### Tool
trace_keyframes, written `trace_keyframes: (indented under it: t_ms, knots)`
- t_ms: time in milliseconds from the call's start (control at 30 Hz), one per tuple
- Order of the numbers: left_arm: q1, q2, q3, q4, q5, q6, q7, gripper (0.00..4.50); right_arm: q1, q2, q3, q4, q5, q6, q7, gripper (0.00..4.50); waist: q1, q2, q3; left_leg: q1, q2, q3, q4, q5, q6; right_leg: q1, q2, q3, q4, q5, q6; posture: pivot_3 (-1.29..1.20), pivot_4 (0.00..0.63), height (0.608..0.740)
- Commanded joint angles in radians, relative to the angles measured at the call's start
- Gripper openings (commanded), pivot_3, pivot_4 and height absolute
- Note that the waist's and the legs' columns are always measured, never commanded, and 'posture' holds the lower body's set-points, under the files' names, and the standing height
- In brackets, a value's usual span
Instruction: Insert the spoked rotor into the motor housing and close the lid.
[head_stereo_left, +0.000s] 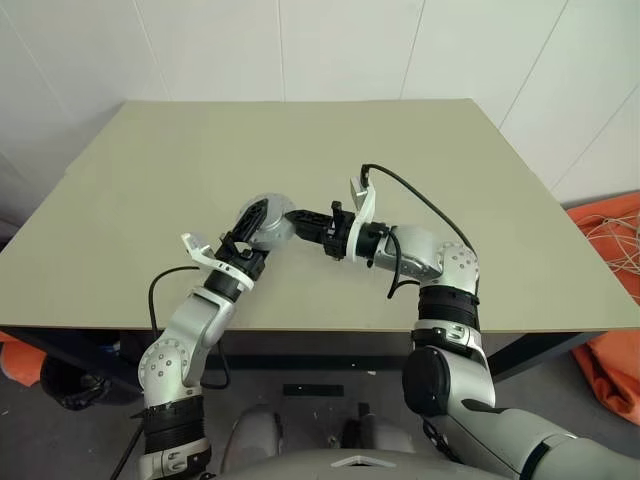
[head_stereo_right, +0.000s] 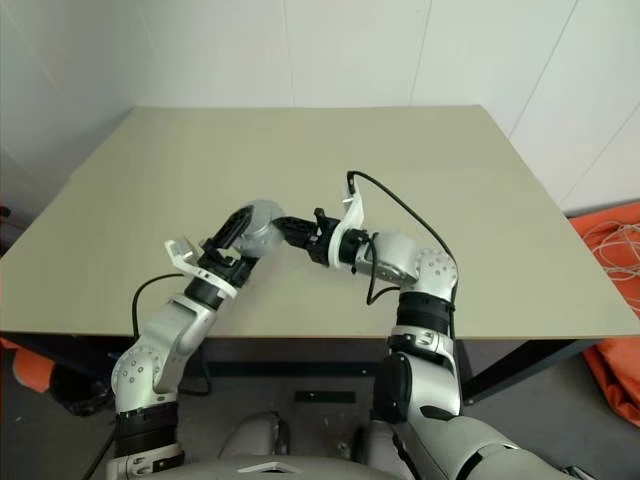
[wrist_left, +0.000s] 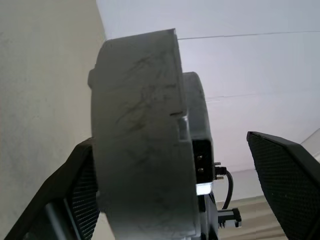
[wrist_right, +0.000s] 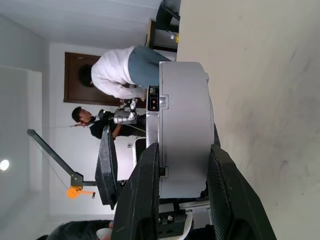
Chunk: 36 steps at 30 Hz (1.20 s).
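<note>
White walls are standing behind a plain olive-grey table (head_stereo_left: 300, 150), and both arms are meeting above its near half. Out from the right gripper (wrist_right: 182, 165): its two black fingers (wrist_right: 142, 200) are pinching the edge of the motor housing (wrist_right: 185, 130), a short round silver cup seen edge-on, scuffed grey, with a small dark socket on its rim. Just left of the housing, the left gripper (head_stereo_left: 262, 222) is reaching in with its fingers spread wide; one finger (wrist_left: 75, 195) is lying against the housing's wall while the other (wrist_left: 290, 175) is standing well clear. The housing (head_stereo_left: 272, 228) is hanging in the air above the table, between the two grippers. Beyond the housing, in the right wrist view, people (wrist_right: 115, 70) are standing near a dark door.
</note>
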Motion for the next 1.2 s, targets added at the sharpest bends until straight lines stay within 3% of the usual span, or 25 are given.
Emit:
trace_keyframes:
  t_ms: [33,133,167,567,900,1200]
  knots:
    - [0.006,-0.001,-0.001,-0.064,-0.034,-0.015,0.014,3.29,-0.009,-0.008,0.022,-0.053,0.090,-0.031,0.002,1.09,0.000,0.000,0.000,0.000,0.000,0.000,0.000,0.000,0.000,0.000,0.000,0.000,0.000,0.000,0.000,0.00,0.000,0.740]
    - [0.023,0.002,0.000,-0.090,-0.045,-0.025,0.030,2.27,-0.001,-0.023,0.043,-0.045,0.105,-0.050,0.002,1.09,0.000,0.000,0.000,0.000,0.000,0.000,0.000,0.000,0.000,0.000,0.000,0.000,0.000,0.000,0.000,0.00,0.000,0.740]
    - [0.029,0.002,-0.001,-0.096,-0.048,-0.030,0.035,2.12,0.000,-0.028,0.051,-0.042,0.110,-0.057,0.003,1.09,0.000,0.000,0.000,0.000,0.000,0.000,0.000,0.000,0.000,0.000,0.000,0.000,0.000,0.000,0.000,0.00,0.000,0.740]
    - [0.036,0.004,-0.013,-0.119,-0.055,-0.071,0.040,2.11,0.015,-0.062,0.125,-0.049,0.133,-0.133,0.022,1.09,0.000,-0.001,-0.001,0.000,0.000,0.000,0.001,0.000,0.000,0.001,0.000,0.000,0.000,0.001,0.002,0.00,0.000,0.740]
    - [0.037,0.015,-0.024,-0.116,-0.049,-0.080,0.032,2.11,0.043,-0.110,0.158,-0.040,0.068,-0.194,0.038,4.42,0.000,-0.003,-0.001,0.000,0.000,0.000,0.001,0.000,0.000,0.001,0.000,0.000,0.000,0.001,0.002,0.00,0.000,0.740]
    - [0.013,0.024,0.004,-0.100,0.053,-0.146,0.031,2.11,0.093,-0.159,0.153,-0.038,-0.009,-0.213,0.054,4.44,0.000,-0.003,-0.002,0.000,0.000,0.000,0.003,0.000,0.000,0.001,0.000,0.000,0.000,0.001,0.003,0.00,0.000,0.740]
